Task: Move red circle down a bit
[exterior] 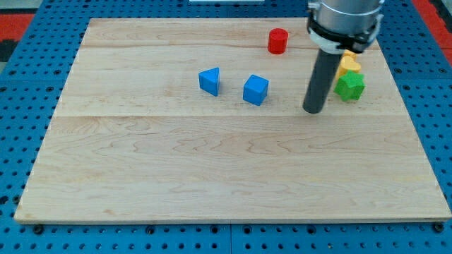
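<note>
The small red circle block (277, 41) sits near the far edge of the light wooden desk (212, 176), right of centre, while my tip (313, 110), a bare rod with no gripper to open or close, rests nearer the right edge beside the green block (349, 86), not yet above the red one, so it cannot push it down.

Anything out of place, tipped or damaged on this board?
Nothing stands out. The red circle, two blue blocks, green block and yellow block sit flat on the board; my tip touches none.
</note>
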